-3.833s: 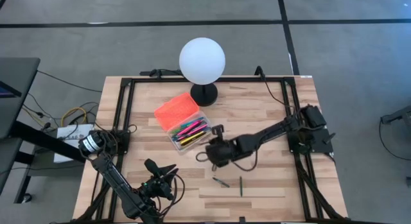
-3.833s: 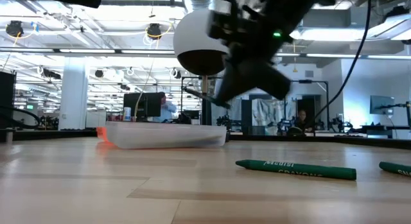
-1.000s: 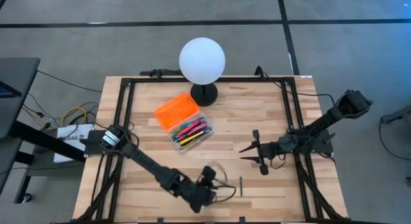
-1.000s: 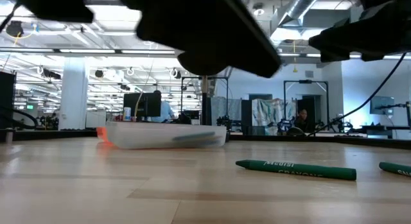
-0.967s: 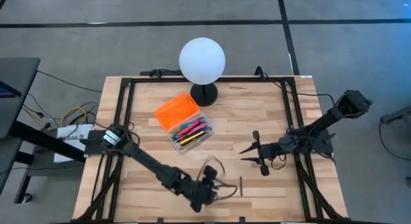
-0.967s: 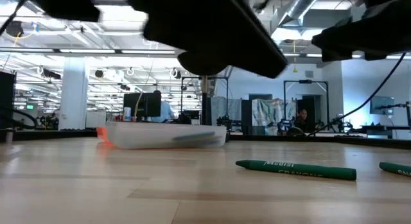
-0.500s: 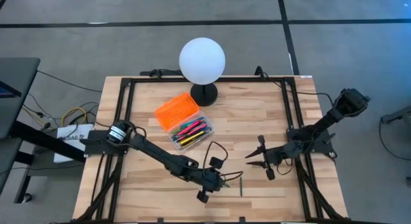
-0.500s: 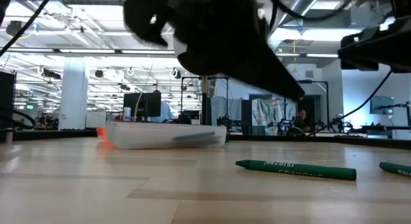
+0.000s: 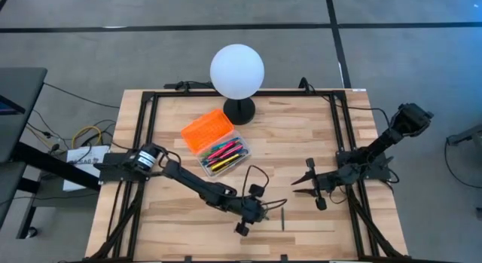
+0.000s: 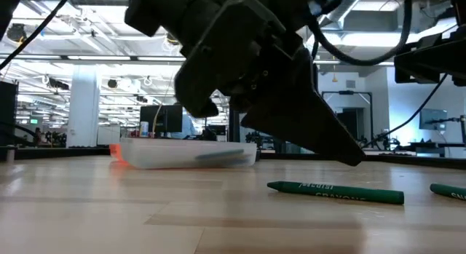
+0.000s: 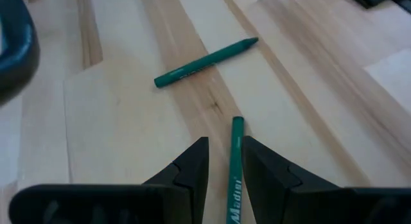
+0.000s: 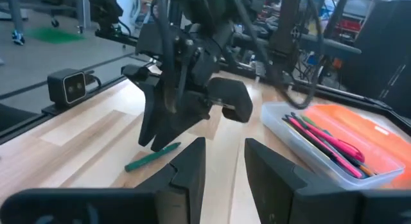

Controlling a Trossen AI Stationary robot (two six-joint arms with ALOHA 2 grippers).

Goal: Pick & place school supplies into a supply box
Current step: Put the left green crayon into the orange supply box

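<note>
The supply box (image 9: 224,155) is a clear case holding several pink, yellow and green pens, with its orange lid (image 9: 205,129) lying open beside it. Two green crayons lie flat on the table. My left gripper (image 9: 271,207) is open, low over the table, one finger on either side of one crayon (image 11: 234,161) without touching it. The other crayon (image 9: 282,218) lies just beyond the fingers and also shows in the left wrist view (image 11: 205,61). My right gripper (image 9: 301,186) is open and empty, to the right of the crayons.
A white globe lamp (image 9: 237,71) on a black foot stands at the far middle, behind the box. Black rails (image 9: 148,127) run along the table's left, far and right sides. Bare wood lies between the crayons and the near edge.
My left gripper has gone toward the table's right edge, turned about and come down over the crayon, fingers open around it. My right gripper has drawn back a little toward the right edge. The crayons and the box have not moved.
</note>
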